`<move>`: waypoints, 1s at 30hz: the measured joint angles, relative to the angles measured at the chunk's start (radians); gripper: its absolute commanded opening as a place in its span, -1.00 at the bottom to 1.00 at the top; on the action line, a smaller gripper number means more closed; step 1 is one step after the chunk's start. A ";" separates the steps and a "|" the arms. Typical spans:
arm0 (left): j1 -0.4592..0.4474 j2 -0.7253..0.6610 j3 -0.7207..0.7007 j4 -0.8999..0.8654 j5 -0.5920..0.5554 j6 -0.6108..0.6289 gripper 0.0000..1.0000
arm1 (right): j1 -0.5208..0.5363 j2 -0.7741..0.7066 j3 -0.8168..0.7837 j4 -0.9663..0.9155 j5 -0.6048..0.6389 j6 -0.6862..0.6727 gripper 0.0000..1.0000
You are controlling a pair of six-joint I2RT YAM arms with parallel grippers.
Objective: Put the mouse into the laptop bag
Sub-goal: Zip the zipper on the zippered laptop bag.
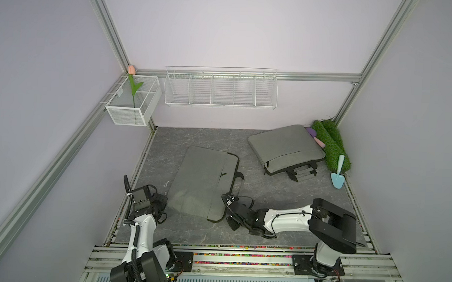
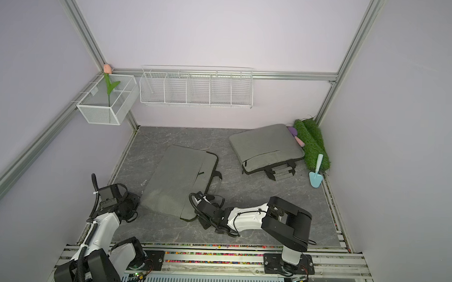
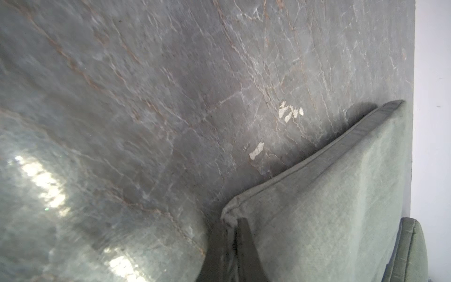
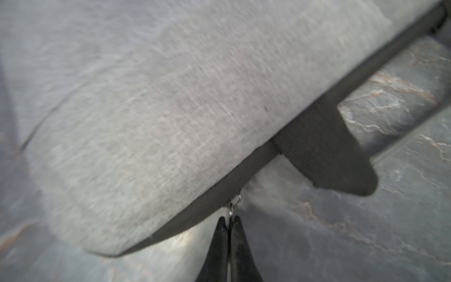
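Note:
A grey laptop bag (image 1: 199, 182) (image 2: 176, 178) lies flat on the dark marble floor, left of centre. My left gripper (image 3: 233, 223) is shut on the fabric of the bag's near-left corner (image 3: 229, 212); in a top view the left gripper (image 1: 164, 204) sits at that corner. My right gripper (image 4: 229, 219) is shut on the small metal zipper pull (image 4: 234, 202) at the bag's dark edge. In both top views the right gripper (image 1: 228, 200) (image 2: 197, 199) is at the bag's near-right edge by the black handle (image 4: 324, 151). The mouse is out of view.
A second grey laptop bag (image 1: 284, 149) lies at the back right, next to rolled artificial grass (image 1: 332, 146), purple and pink objects (image 1: 316, 137) and a light blue trowel (image 1: 338, 175). A wire rack (image 1: 220, 90) and a mesh basket (image 1: 132, 103) with a tulip hang on the walls.

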 measured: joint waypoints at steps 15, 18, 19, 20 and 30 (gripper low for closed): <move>-0.002 -0.136 -0.001 -0.094 0.023 0.011 0.80 | -0.013 -0.037 0.004 -0.022 -0.137 0.003 -0.87; -0.002 -0.122 0.037 -0.173 0.064 0.043 0.78 | -0.066 -0.034 0.002 -0.020 -0.154 0.005 -0.87; -0.003 -0.111 0.063 -0.214 0.084 0.058 0.75 | -0.081 -0.031 0.002 -0.016 -0.156 0.005 -0.87; -0.005 -0.101 0.096 -0.257 0.106 0.072 0.73 | -0.093 -0.027 0.002 -0.012 -0.160 0.005 -0.87; -0.534 -0.094 0.175 -0.058 0.211 -0.042 0.60 | -0.166 -0.016 -0.037 0.058 -0.224 0.000 -0.87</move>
